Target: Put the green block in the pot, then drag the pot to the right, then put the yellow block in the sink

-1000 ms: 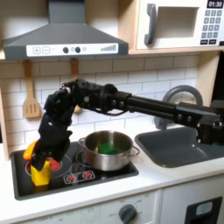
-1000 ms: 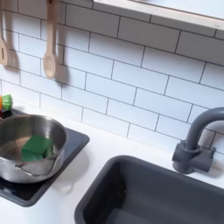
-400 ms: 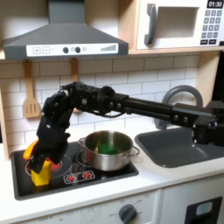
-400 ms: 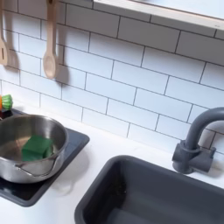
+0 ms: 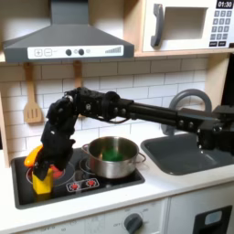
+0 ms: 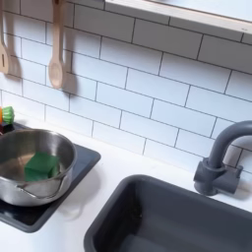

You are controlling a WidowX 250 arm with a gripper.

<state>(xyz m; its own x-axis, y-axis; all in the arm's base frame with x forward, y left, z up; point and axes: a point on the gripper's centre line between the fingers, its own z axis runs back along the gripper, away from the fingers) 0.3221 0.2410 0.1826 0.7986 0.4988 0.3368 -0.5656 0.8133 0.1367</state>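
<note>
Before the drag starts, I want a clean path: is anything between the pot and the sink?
Nothing visible. The pot sits on the stovetop with the green block inside, and only bare white counter lies between it and the sink.

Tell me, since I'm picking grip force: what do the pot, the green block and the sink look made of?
The pot looks like thin polished steel: bright reflections on its wall. The green block inside it looks matte, perhaps foam or painted wood; unclear. The sink looks like dark grey moulded plastic with a dull sheen.
</note>
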